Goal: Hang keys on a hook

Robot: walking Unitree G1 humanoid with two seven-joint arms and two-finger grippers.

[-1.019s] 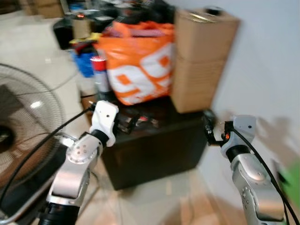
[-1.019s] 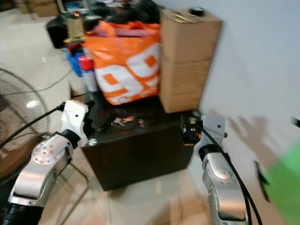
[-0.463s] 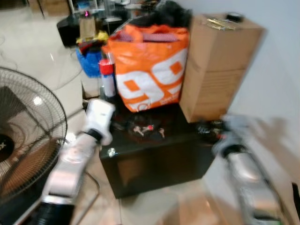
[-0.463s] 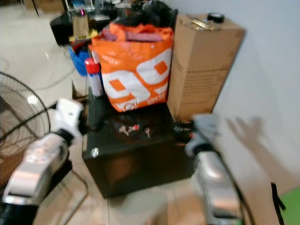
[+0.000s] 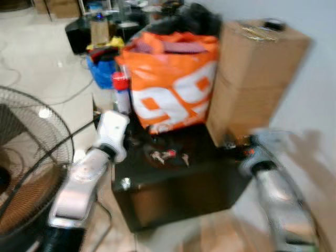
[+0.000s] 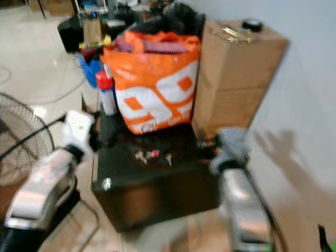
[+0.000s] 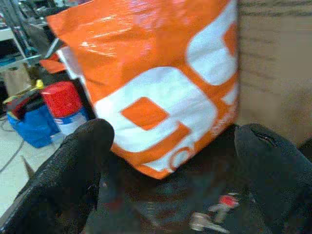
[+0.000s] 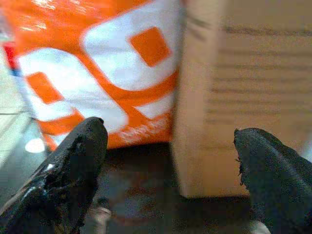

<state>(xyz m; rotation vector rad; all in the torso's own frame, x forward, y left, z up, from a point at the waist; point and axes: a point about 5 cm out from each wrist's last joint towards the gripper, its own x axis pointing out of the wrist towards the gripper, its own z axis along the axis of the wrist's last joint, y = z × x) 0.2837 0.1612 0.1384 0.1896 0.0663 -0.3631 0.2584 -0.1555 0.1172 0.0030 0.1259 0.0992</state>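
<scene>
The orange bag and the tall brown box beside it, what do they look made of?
The orange bag looks like glossy plastic, perhaps woven or laminated: it shines and crinkles, with white print. The tall brown box looks like matte corrugated cardboard, plain brown with faint printed lines. Both stand on a dark cabinet with a reflective top, material unclear.

Blurred keys [image 6: 153, 156], hook unseen

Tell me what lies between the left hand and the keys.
Only bare dark tabletop lies between the left hand and the keys, as the left wrist view shows.
</scene>
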